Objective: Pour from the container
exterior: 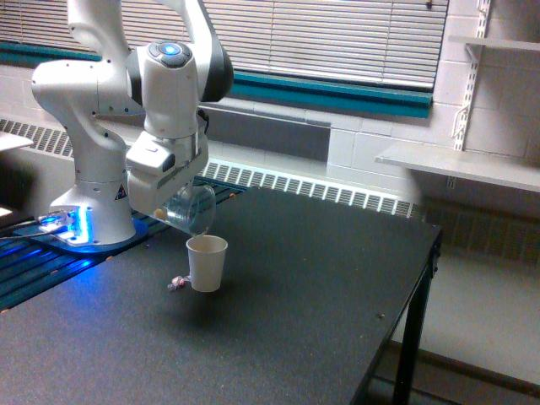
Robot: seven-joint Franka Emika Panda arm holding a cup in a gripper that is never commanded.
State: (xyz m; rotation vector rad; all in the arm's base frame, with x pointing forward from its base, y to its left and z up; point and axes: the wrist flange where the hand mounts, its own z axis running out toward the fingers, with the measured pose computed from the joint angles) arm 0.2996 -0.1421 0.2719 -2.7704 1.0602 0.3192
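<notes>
You have 1 white robot arm here, and its end effector [173,205] is closed around the clear, round, see-through plastic tumbler [191,208], gripping it near its base. The tumbler is tipped steeply, its open mouth turned down and toward the exterior view's right. Whether any contents remain inside it cannot be told from this view.

Just below the end effector, a little toward the exterior view's right, a small opaque white paper cup [207,262] stands upright on the dark, matte worktop [295,312]. The tumbler's lowered rim hangs close above the paper cup's open mouth, apart from it.

Below the end effector and slightly to the exterior view's right, 1 small pinkish-grey bit [176,284] lies on the worktop, right beside the foot of the paper cup.
</notes>
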